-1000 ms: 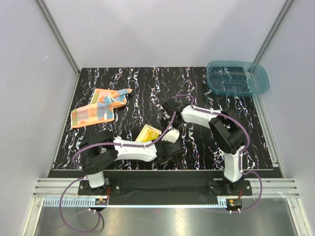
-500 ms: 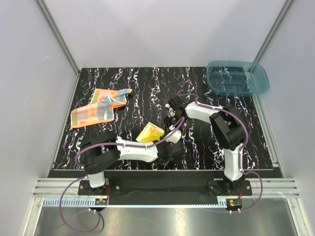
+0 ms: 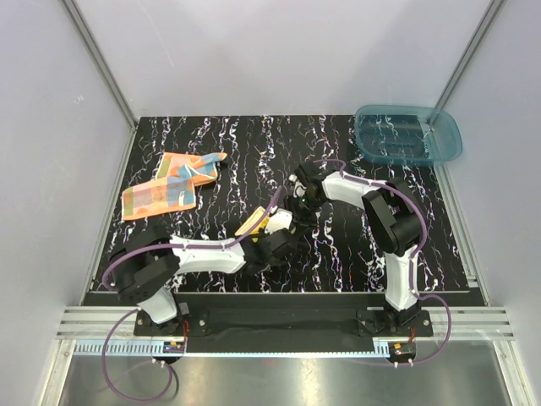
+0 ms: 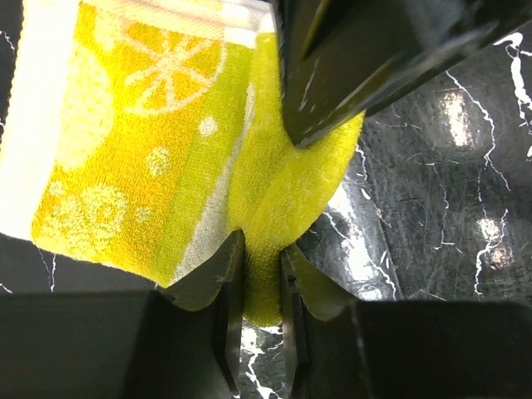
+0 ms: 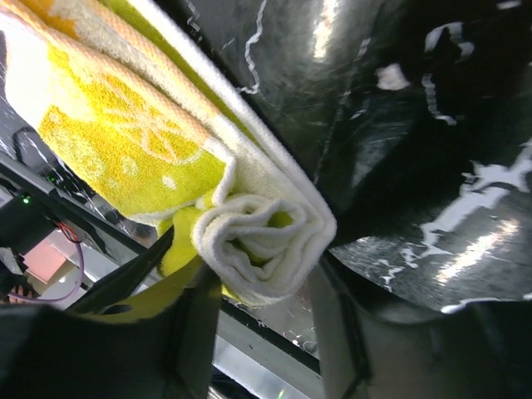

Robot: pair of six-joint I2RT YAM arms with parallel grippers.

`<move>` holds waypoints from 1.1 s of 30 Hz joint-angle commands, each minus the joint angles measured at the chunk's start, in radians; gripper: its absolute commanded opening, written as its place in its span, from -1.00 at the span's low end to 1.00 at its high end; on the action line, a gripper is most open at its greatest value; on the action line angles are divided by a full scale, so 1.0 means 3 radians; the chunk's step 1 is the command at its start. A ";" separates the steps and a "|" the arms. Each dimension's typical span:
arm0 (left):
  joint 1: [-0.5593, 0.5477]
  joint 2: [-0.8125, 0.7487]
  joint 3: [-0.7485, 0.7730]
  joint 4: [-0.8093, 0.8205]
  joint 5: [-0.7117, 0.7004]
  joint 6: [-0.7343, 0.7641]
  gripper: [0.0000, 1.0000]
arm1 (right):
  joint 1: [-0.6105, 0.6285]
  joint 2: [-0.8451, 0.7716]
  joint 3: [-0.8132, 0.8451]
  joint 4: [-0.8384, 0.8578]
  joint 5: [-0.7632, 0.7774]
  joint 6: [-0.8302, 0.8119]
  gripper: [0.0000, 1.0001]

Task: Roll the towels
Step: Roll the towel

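Landmark: a see-through teal bin at the far right corner of the black marbled table.
Yellow towel: well apart from the bin, to its near left and about mid-table. It is on the table between the two arms. It has pale lemon-slice markings and a white border.
Towel shape: one end is wound into a tight roll showing its white inner layers. The rest is a flat flap spreading away from the roll.
Left gripper: nearly closed, its two fingertips pinching a narrow fold at the yellow towel's edge.
Right gripper: partly open, with one finger on each side of the rolled end. Whether the fingers press the roll cannot be told.
Grippers together: close to each other on the same towel. The right one is on the side nearer the bin.
Orange towel: far across the table from the bin, near the left edge. It lies flat and loosely folded, with light-blue and white patches, and neither gripper touches it.
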 commanded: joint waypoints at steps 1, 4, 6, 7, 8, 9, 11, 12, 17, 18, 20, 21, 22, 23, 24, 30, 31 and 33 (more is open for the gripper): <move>0.0077 -0.0005 -0.0232 -0.0370 0.0282 0.0014 -0.63 | -0.0212 -0.0016 0.0007 -0.0022 0.0547 -0.0167 0.09; 0.0072 -0.0020 -0.0242 -0.0355 0.0287 0.0014 -0.65 | -0.0237 0.0004 0.0084 -0.0043 0.0572 -0.0203 0.13; 0.0077 -0.0026 -0.0247 -0.0350 0.0292 0.0024 -0.66 | -0.0258 0.0076 0.0135 -0.0078 0.0587 -0.0219 0.15; 0.0077 -0.0036 -0.0257 -0.0339 0.0292 0.0019 -0.67 | -0.0253 0.0091 0.0181 -0.0089 0.0598 -0.0224 0.15; 0.0072 -0.0046 -0.0267 -0.0339 0.0297 0.0019 -0.67 | -0.0258 0.0117 0.0192 -0.0089 0.0598 -0.0234 0.15; 0.0072 -0.0071 -0.0283 -0.0309 0.0302 0.0019 -0.67 | -0.0258 0.0137 0.0202 -0.0094 0.0623 -0.0224 0.15; 0.0102 -0.0102 -0.0323 -0.0283 0.0338 0.0024 -0.68 | -0.0258 0.0148 0.0207 -0.0094 0.0644 -0.0219 0.15; 0.0117 -0.0138 -0.0339 -0.0238 0.0363 0.0034 -0.69 | -0.0258 0.0153 0.0212 -0.0099 0.0710 -0.0214 0.15; 0.0220 -0.0286 -0.0482 -0.0104 0.0527 0.0080 -0.70 | -0.0258 0.0224 0.0340 -0.0196 0.0940 -0.0224 0.15; 0.0235 -0.0302 -0.0497 -0.0069 0.0548 0.0086 -0.70 | -0.0258 0.0240 0.0360 -0.0206 0.1001 -0.0224 0.15; 0.0271 -0.0332 -0.0508 -0.0043 0.0629 0.0111 -0.72 | -0.0253 0.0255 0.0422 -0.0242 0.1068 -0.0224 0.15; 0.0281 -0.0388 -0.0508 -0.0028 0.0665 0.0116 -0.72 | -0.0258 0.0265 0.0442 -0.0263 0.1104 -0.0229 0.15; 0.0312 -0.0434 -0.0518 -0.0012 0.0797 0.0121 -0.72 | -0.0258 0.0270 0.0473 -0.0278 0.1109 -0.0234 0.15; 0.0332 -0.0485 -0.0538 0.0033 0.0910 0.0121 -0.71 | -0.0258 0.0270 0.0488 -0.0293 0.1119 -0.0249 0.16; 0.0363 -0.0577 -0.0559 0.0110 0.1032 0.0111 -0.70 | -0.0258 0.0255 0.0493 -0.0324 0.1140 -0.0259 0.17; 0.0593 -0.0716 -0.0574 0.0284 0.1825 -0.0073 -0.69 | -0.0258 0.0184 0.0498 -0.0385 0.1191 -0.0295 0.24; 0.0629 -0.0711 -0.0564 0.0300 0.1963 -0.0093 -0.69 | -0.0258 0.0183 0.0503 -0.0391 0.1191 -0.0295 0.25; 0.0670 -0.0701 -0.0559 0.0356 0.2102 -0.0124 -0.69 | -0.0258 0.0168 0.0504 -0.0396 0.1196 -0.0290 0.27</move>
